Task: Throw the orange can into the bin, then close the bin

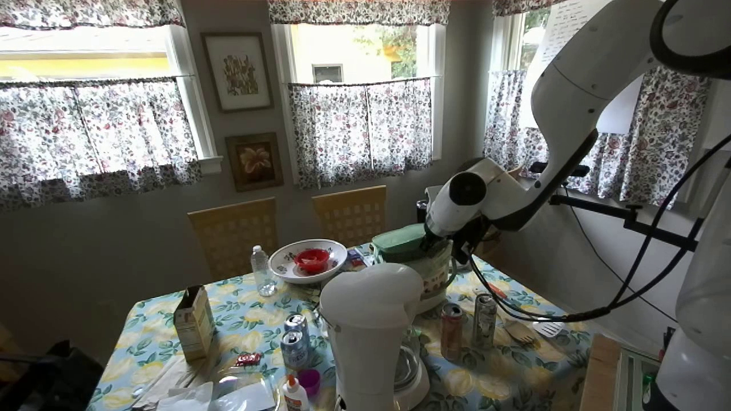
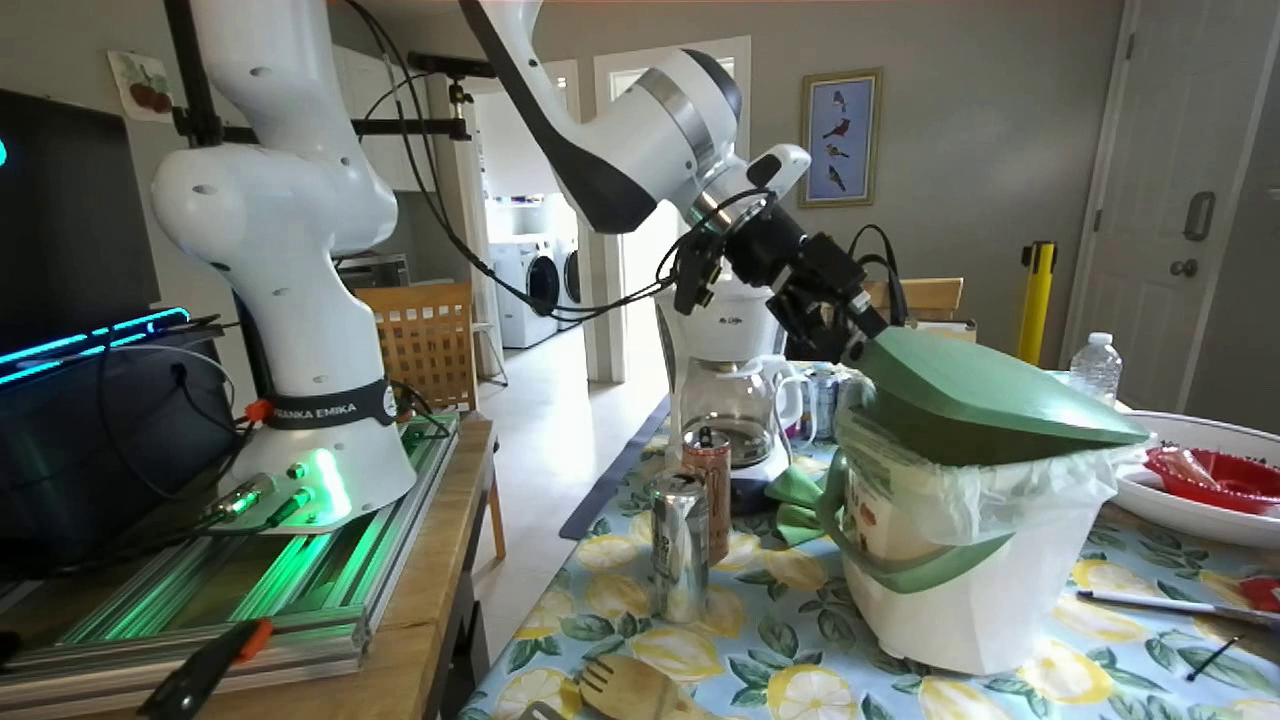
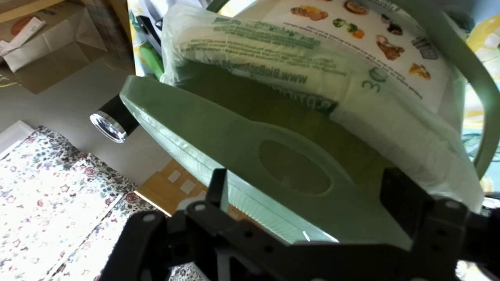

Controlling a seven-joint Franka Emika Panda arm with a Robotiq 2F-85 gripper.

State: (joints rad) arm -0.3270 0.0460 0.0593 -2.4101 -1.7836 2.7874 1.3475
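The bin stands on the table, white with a green handle and a pale liner bag over its rim. Its green dome lid is tilted, raised at the robot's side with a gap above the rim. The lid also shows in an exterior view. The orange can stands upright on the table beside the bin, also in an exterior view. My gripper is open at the lid's raised edge, one finger on the outer side, one toward the opening. Contact with the lid cannot be told. The bin's inside is dark.
A silver-green can stands beside the orange can. A white coffee maker stands close to the bin. A white bowl with a red dish and a plastic bottle are behind. Wooden utensils lie near the table edge.
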